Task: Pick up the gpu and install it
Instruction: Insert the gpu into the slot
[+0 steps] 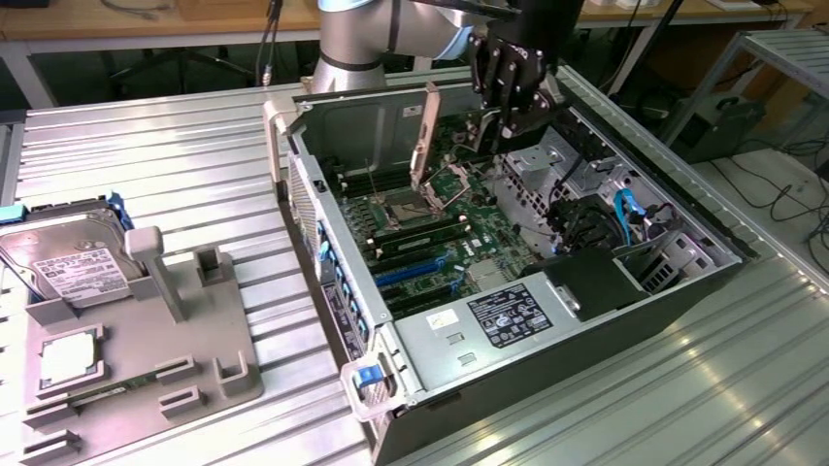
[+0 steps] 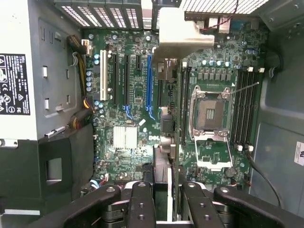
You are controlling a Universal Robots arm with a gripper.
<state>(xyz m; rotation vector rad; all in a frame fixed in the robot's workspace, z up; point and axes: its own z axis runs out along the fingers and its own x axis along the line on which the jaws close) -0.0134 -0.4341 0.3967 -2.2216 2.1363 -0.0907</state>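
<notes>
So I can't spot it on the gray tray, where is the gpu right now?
The gpu is held edge-on in the claw, above the open computer case's motherboard, near the CPU socket.

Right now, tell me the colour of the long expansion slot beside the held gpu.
Blue. The slot shows best in the wrist view, beside the gpu on the motherboard.

The motherboard [image 2: 137, 114] was green, with one blue slot [image 2: 149, 83] and one white slot [image 2: 103, 80] among black ones. The gripper [image 2: 161, 199] was black; the gpu [image 2: 164, 147] was dark — its bracket [image 2: 178, 35] pale silver. The hard drive [image 1: 72, 262] was silver, white-labelled — its fixture [image 1: 143, 359] grey.
</notes>
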